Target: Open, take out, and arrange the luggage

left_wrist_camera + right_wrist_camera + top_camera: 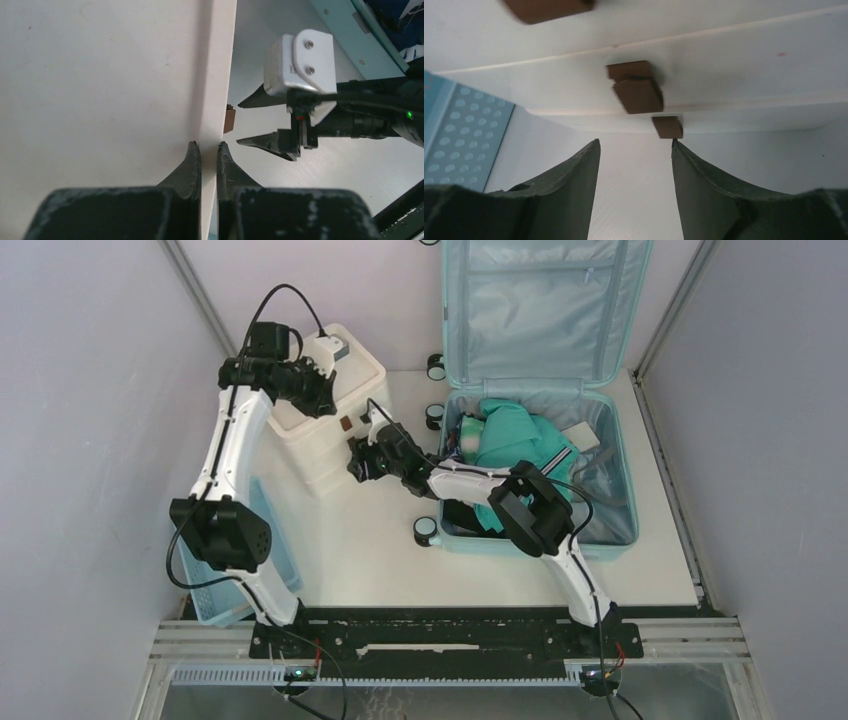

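Luggage point(612, 510), a light-blue hard-shell suitcase, lies open on the right side of the white counter point(370, 560), its lower shell nearest and packed with teal clothing point(510, 435). At the near left, a blue lattice basket point(285, 565) sits under the left arm. Mid-counter, the right hand point(360, 455) reaches left from above the suitcase, its fingers spread fairly wide and empty, aimed at the front of the white drawer unit point(335, 440). A brown handle point(668, 127) sits just beyond the fingertips, not touched. Farther back, the left hand point(318, 390) is at the unit's top edge, fingers nearly together, gripping the rim. Farthest, the suitcase lid point(540, 310) stands against the back wall.
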Controlling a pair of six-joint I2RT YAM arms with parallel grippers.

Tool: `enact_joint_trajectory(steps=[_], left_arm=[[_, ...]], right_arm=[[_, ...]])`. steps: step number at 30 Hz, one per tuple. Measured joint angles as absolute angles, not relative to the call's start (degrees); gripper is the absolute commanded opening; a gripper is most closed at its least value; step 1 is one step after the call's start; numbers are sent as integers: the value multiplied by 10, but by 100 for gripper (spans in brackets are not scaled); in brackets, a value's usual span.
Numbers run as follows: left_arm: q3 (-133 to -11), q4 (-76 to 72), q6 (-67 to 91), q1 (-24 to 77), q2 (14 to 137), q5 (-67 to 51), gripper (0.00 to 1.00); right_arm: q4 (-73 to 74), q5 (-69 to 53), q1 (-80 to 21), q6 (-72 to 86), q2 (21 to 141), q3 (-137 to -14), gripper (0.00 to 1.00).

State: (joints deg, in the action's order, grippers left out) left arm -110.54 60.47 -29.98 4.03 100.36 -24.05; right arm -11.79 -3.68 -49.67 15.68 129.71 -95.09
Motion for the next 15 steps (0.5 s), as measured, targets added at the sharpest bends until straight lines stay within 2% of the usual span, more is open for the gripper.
enact_joint_trajectory(steps=[10, 15], left_arm=[[-1075, 606, -300, 34, 977, -251, 0], [-1061, 607, -299, 32, 965, -256, 0]], right_arm=[[-119, -13, -506, 210, 1348, -961, 61], [-132, 0, -508, 209, 1359, -961, 55]])
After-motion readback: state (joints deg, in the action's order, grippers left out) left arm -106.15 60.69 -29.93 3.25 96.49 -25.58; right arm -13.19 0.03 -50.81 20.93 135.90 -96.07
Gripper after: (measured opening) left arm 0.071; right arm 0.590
